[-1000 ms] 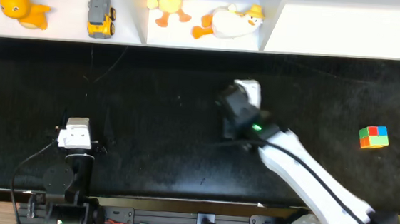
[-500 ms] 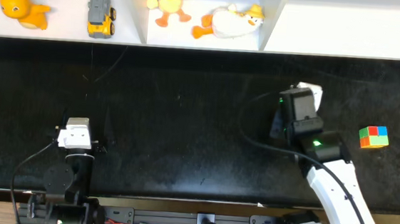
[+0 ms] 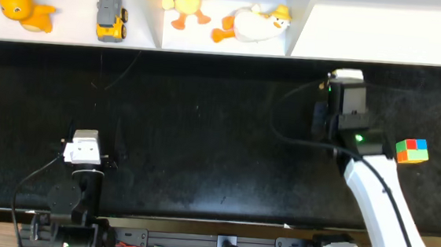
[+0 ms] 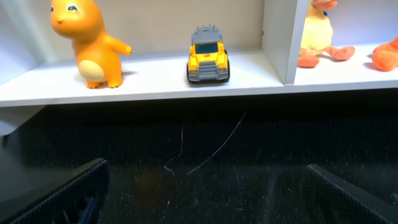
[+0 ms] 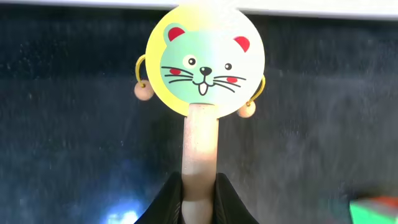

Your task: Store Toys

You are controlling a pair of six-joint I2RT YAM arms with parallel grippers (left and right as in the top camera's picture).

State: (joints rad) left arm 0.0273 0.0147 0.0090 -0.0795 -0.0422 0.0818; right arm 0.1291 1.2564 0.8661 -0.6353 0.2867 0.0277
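My right gripper (image 5: 199, 186) is shut on the wooden handle of a rattle drum (image 5: 205, 62), a yellow disc with a green cat face and two side beads. In the top view the right gripper (image 3: 348, 80) is raised over the black mat close to the white shelf (image 3: 384, 42), below its right compartment. My left gripper (image 3: 85, 146) is raised over the mat at the left, its fingers (image 4: 68, 193) wide apart and open with nothing between them. On the shelf sit an orange figure (image 3: 25, 7), a yellow toy truck (image 3: 111, 16), a yellow plush duck (image 3: 184, 1) and a white plush duck (image 3: 252, 23).
A multicoloured cube (image 3: 411, 151) lies on the black mat (image 3: 203, 138) to the right of the right arm, and the cube's corner (image 5: 373, 208) shows beside the held toy. The left wrist view faces the orange figure (image 4: 90, 40) and truck (image 4: 208, 55).
The right arm has swung from the middle of the mat to the right and up toward the shelf, carrying the rattle drum. The left arm has not moved.
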